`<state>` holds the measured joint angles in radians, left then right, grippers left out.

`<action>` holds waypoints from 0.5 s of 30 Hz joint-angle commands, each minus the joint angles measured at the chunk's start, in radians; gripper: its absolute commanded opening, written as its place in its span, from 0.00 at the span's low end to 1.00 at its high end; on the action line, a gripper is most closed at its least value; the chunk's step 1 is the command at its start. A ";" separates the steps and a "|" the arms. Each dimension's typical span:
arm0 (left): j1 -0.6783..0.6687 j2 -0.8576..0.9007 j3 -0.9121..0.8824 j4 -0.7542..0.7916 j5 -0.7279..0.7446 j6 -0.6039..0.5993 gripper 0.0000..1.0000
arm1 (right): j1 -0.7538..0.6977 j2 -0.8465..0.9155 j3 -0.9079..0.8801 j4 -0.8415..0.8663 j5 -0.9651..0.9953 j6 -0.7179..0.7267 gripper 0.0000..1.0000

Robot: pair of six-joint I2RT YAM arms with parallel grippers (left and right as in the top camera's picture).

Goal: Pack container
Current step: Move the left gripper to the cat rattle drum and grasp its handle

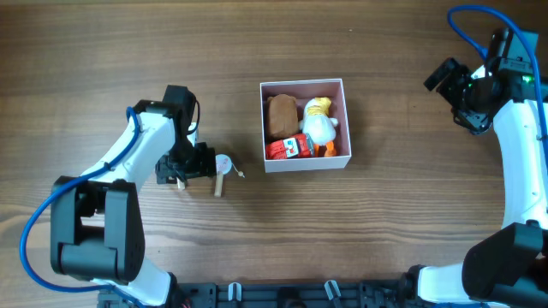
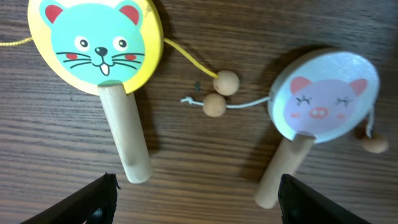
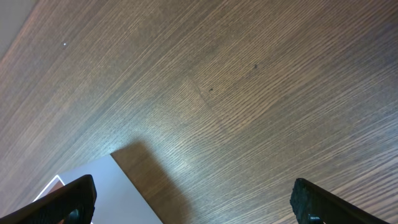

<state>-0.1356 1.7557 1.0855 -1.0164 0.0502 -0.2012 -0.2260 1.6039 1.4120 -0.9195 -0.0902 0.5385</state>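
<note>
- overhead: container (image 1: 308, 164) mid-table, right of the left arm, holding duck (image 1: 319, 122), brown toy (image 1: 281, 114), red carton (image 1: 287, 148).
- left wrist: left gripper (image 2: 199, 199) released, jaws wide above cat rattle (image 2: 96, 37) and pig rattle (image 2: 326, 93).
- right wrist: right gripper (image 3: 196, 202) released, empty, over table (image 3: 249, 93).

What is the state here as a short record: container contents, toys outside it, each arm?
container: white box, pink inside, lidless
inside: brown plush, white-and-yellow duck, red carton
outside: cat-face drum and pig-face drum, flat on the table
left gripper: jaws open, empty, over both drums
right gripper: jaws open, empty, over bare wood
</note>
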 commanded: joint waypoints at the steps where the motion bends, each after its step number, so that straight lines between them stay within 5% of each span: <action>1: 0.002 -0.007 -0.027 0.010 -0.022 -0.034 0.79 | 0.000 0.010 -0.006 0.000 -0.012 0.014 1.00; 5: 0.010 -0.007 -0.034 0.048 -0.038 -0.054 0.75 | -0.001 0.010 -0.006 0.000 -0.012 0.014 1.00; 8: 0.010 -0.006 -0.063 0.108 -0.041 -0.054 0.63 | -0.001 0.010 -0.006 0.000 -0.012 0.014 1.00; 15: 0.011 -0.006 -0.146 0.161 -0.052 -0.053 0.64 | -0.001 0.010 -0.006 0.000 -0.012 0.014 1.00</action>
<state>-0.1318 1.7298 0.9951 -0.8616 0.0051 -0.2462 -0.2260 1.6039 1.4120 -0.9192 -0.0902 0.5385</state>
